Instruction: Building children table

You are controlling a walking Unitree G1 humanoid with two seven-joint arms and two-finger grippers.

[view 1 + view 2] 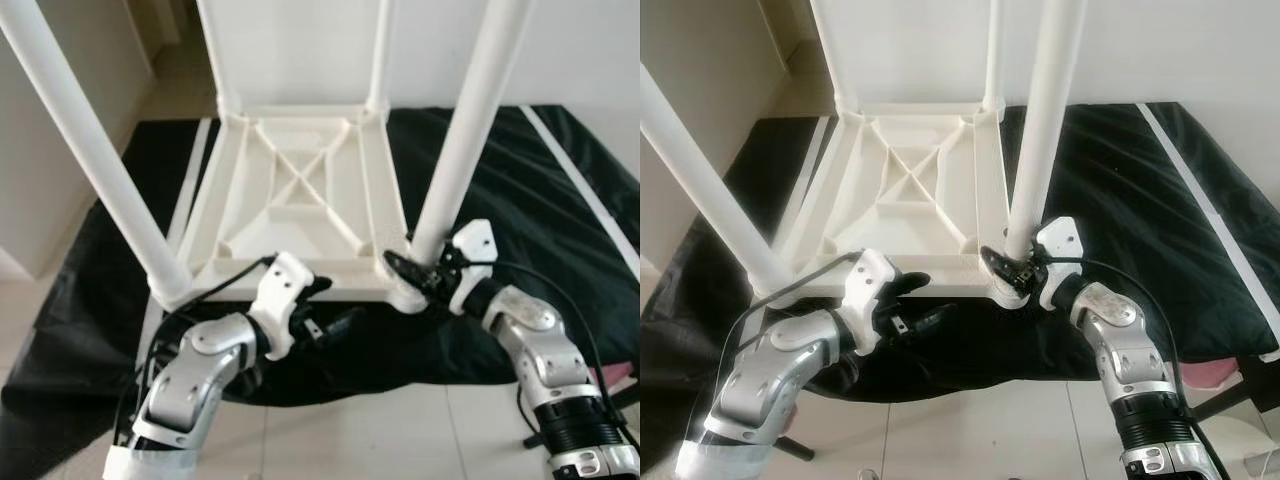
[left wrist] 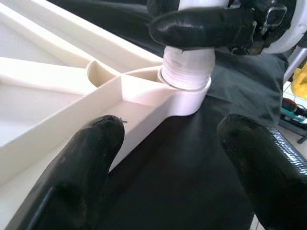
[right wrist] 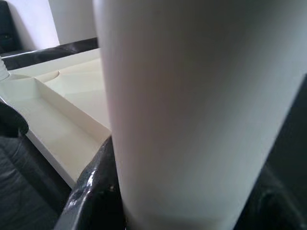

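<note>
The white children's table (image 1: pixel 300 200) lies upside down on a black sheet (image 1: pixel 520 230) spread over a work table on the pale floor, its ribbed underside facing up at me and its legs rising past the top edge of my head views, so their upper ends are cut off. My right gripper (image 1: pixel 425 272) is clamped around the near right leg (image 1: pixel 470 130) just above the corner socket (image 2: pixel 184 93); in my right wrist view the leg (image 3: pixel 201 110) is so close that it blurs into one broad white column, with only the glossy edge of one black finger (image 3: pixel 93 182) showing beside it and the far finger lost in shadow. My left gripper (image 1: pixel 330 322) hovers low over the sheet just in front of the table's near edge, its fingers spread wide and holding nothing; from the left wrist view I look between my two black fingertips (image 2: pixel 81 167) toward that same corner, where the threaded end of the leg sits in the socket and one of my right fingers (image 2: pixel 201 26) crosses in front of it. How deep the thread has gone I cannot tell. The near left leg (image 1: pixel 90 150) slants away to my left. Something yellow (image 2: pixel 300 79) sits at the edge of the left wrist view, too cropped to identify.
</note>
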